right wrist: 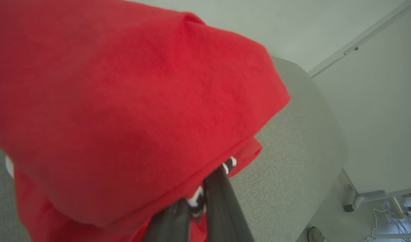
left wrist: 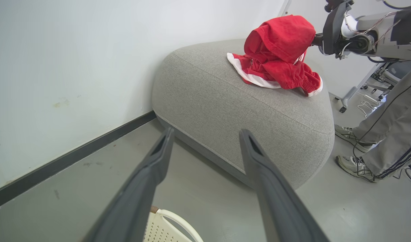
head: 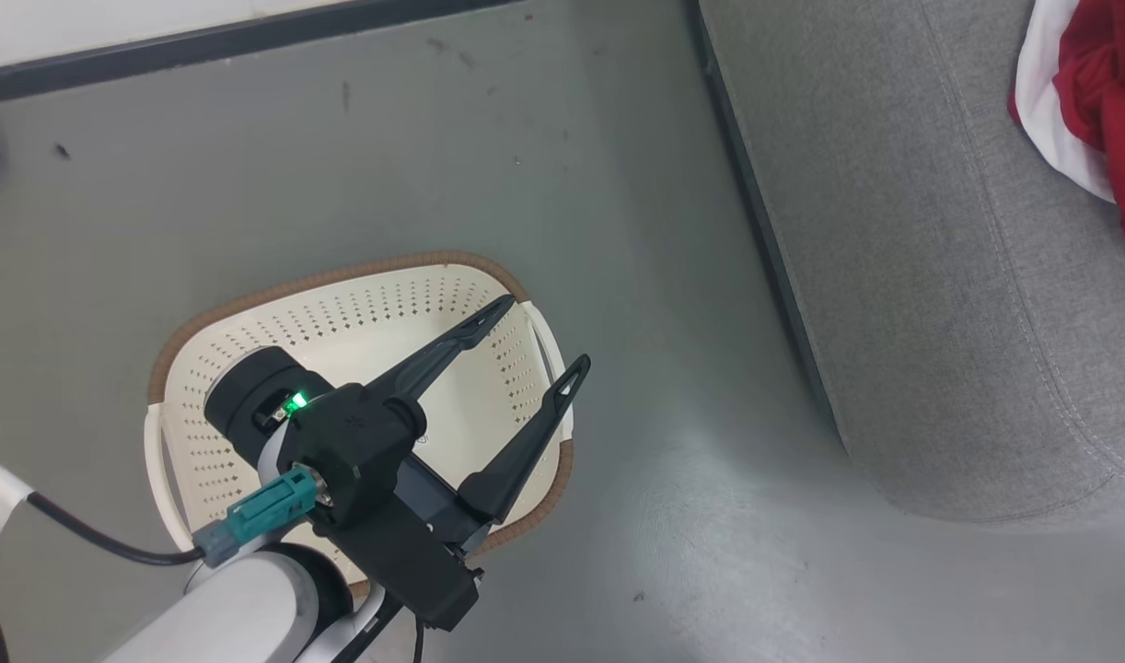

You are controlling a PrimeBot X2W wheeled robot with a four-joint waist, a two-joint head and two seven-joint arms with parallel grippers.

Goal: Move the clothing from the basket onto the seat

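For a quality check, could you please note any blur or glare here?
Right wrist view: the clothing, close to the lens, is blurred. Left wrist view: the left gripper looks soft, the seat sharp. Head view: pale glare on the floor.

The clothing (head: 1101, 101) runs off the head view's right edge. The left gripper (head: 544, 333) and its arm (head: 240, 599) hide part of the basket (head: 360, 295). Blurred clothing covers the 2 fingertips of the right gripper (right wrist: 198, 198).

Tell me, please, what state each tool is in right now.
Left tool: open, empty, above the basket.
Right tool: shut on the clothing, over the seat.
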